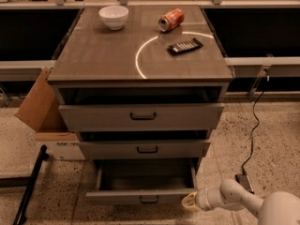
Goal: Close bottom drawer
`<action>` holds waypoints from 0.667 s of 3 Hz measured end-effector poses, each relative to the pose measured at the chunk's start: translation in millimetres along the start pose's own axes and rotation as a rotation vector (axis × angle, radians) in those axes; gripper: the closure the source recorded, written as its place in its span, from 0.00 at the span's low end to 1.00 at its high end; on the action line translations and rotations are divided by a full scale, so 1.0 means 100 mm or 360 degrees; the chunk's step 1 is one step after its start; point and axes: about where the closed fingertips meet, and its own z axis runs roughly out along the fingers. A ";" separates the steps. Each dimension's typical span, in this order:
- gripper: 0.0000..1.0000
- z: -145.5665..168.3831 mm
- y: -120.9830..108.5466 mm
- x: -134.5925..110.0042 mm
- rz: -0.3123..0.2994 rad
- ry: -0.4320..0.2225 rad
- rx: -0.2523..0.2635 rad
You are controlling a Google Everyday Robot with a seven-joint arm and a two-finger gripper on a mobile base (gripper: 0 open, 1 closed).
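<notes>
- The bottom drawer [140, 197] stands open — grey interior showing.
- The gripper [189, 202] sits just beside its front panel's right end.
- A white bowl [114, 17] rests on the cabinet top [93, 55].

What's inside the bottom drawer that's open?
Only a bare grey floor shows in the bottom drawer; its back is hidden under the middle drawer. The pincer sits by the drawer's front corner.

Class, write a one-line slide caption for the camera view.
Pincer beside the right front corner of the open bottom drawer; white bowl and tipped soda can on the cabinet top.
</notes>
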 end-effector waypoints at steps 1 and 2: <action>1.00 0.02 -0.14 0.00 0.0036 -0.0041 0.0041; 1.00 0.02 -0.30 -0.02 0.0053 -0.0077 0.0104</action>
